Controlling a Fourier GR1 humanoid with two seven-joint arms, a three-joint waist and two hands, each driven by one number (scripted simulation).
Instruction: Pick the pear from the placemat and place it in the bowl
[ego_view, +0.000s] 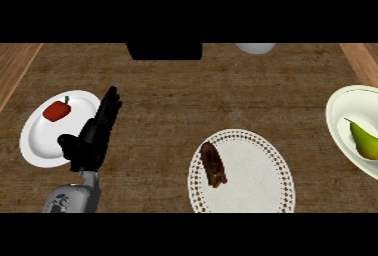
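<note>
Green and upright-looking, the pear (363, 141) already lies inside the bowl (341, 107) at the right edge, so we judge the placing step done. Our left hand (94, 134) rests with fingers straight and apart beside the plate (38, 145) holding a red pepper (57, 110). A brown item (213, 164) lies on the placemat (258, 175). We cannot see our right hand; nothing more seems called for.

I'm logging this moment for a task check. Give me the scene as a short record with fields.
pear: lying in the bowl, at the view's right edge
bowl: white, cut off by the right edge
placemat: white, lacy rim, bottom centre
on placemat: a dark brown oblong item
plate: white, at left
on plate: a red pepper
left hand: open, fingers straight, beside the plate
right hand: not in view
</note>
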